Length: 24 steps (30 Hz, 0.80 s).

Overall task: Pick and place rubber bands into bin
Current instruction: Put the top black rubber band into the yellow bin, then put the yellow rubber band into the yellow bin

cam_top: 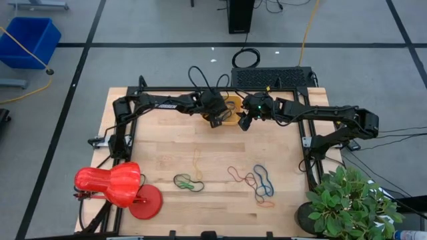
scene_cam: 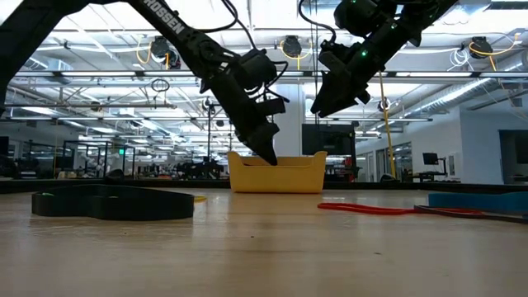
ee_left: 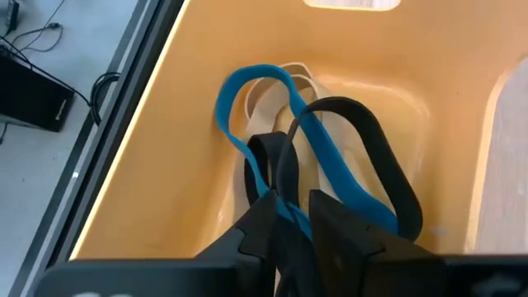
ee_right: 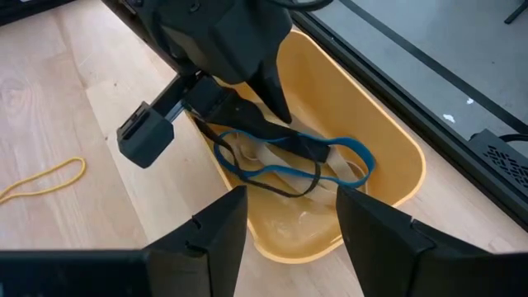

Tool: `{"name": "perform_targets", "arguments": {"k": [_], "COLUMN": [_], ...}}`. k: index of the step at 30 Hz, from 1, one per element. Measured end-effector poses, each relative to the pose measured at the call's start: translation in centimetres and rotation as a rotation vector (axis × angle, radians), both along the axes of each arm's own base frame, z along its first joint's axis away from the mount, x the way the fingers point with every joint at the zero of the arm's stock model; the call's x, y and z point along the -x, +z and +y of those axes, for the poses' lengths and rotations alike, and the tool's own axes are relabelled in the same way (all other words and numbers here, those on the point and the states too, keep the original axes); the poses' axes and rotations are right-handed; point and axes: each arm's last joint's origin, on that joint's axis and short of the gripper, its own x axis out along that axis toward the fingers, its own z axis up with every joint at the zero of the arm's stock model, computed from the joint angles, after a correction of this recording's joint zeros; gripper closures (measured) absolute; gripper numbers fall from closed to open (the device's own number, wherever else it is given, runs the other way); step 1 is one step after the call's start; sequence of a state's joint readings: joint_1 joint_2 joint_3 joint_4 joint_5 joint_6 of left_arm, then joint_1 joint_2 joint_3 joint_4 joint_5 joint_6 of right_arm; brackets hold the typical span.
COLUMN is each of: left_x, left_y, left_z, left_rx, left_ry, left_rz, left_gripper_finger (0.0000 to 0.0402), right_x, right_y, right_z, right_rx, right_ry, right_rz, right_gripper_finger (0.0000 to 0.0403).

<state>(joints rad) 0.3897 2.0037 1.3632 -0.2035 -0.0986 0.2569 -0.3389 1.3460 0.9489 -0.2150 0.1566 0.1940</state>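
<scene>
Right now the left gripper (ee_right: 276,111) is down inside the bin (ee_right: 396,157), at the far middle of the table, and this looks like the drop-off step. Its 2 fingers (ee_left: 264,231) stand only slightly apart, with a black band (ee_left: 371,157) and a blue band (ee_left: 239,91) running between them; whether they are pinched or already slipping free, I cannot tell. A pale tan band (ee_left: 272,99) lies under those 2 on the bin floor.

The right gripper (cam_top: 245,123) hangs just beside the bin, above the table, jaws partly open and holding nothing.

My guess is the next move calls for the left fingers to part fully and lift straight up, so the floppy loops don't snag and ride out again. Then it is back to the loose bands (cam_top: 257,180) at the near side of the table: a dark green one (cam_top: 188,182) and a cluster of red, blue and orange loops.

The bin is smooth, glossy yellow-orange plastic with rounded corners and a shallow wall. The bands are thin flat elastic, limp and curling. The table (cam_top: 160,143) is pale wood planking.
</scene>
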Motion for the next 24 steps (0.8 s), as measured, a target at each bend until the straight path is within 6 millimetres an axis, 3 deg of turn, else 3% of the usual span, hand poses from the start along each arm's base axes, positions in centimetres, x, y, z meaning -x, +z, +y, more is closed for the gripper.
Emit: {"name": "perform_targets", "arguments": {"k": [5, 15, 20, 24], "left_x": [0.0, 0.1, 0.6, 1.5], "left_y": [0.2, 0.4, 2.2, 5.0], "left_z": [0.0, -0.3, -1.2, -2.1], "left_rx": [0.013, 0.031, 0.020, 0.005], "left_ry": [0.019, 0.035, 0.021, 0.000], "left_rz": [-0.013, -0.014, -0.008, -0.035], "left_gripper_finger": [0.0296, 0.0186, 0.0159, 0.0151], "right_x": [0.0, 0.0, 0.0, 0.0], "right_y": [0.0, 0.0, 0.0, 0.0], "right_z": [0.0, 0.0, 0.0, 0.0], "right_rx": [0.000, 0.000, 0.000, 0.000], "right_ry": [0.000, 0.000, 0.000, 0.000], "right_rz": [0.000, 0.001, 0.001, 0.001], "right_gripper_finger": [0.0222, 0.0222, 0.0222, 0.0222]}}
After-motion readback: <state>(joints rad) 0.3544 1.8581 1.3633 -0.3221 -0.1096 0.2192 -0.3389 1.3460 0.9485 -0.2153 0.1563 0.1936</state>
